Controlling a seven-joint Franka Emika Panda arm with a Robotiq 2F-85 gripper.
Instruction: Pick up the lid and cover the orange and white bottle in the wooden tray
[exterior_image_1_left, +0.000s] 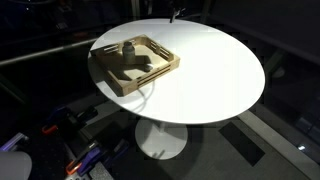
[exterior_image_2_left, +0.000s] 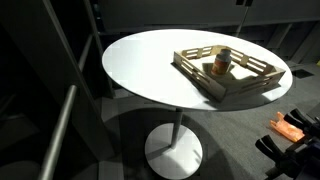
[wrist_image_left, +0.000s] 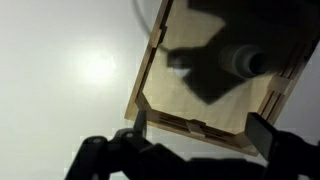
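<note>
The wooden tray (exterior_image_1_left: 150, 73) sits near the table's edge and shows in both exterior views (exterior_image_2_left: 200, 71). The orange and white bottle (exterior_image_1_left: 128, 47) stands upright inside it (exterior_image_2_left: 221, 62). In the wrist view the tray's near wall (wrist_image_left: 185, 122) lies just ahead of my fingers, and the bottle (wrist_image_left: 245, 62) is seen from above in shadow at the upper right. My gripper (wrist_image_left: 203, 132) is open and empty, hovering over the table beside the tray's rim. The lid lies flat in the tray beside the bottle.
The round white table (exterior_image_1_left: 210, 75) stands on a single pedestal, and its surface also shows in the wrist view (wrist_image_left: 60, 90) with a bright glare patch. Dark floor and equipment with orange parts (exterior_image_2_left: 290, 128) lie beyond the table's edge.
</note>
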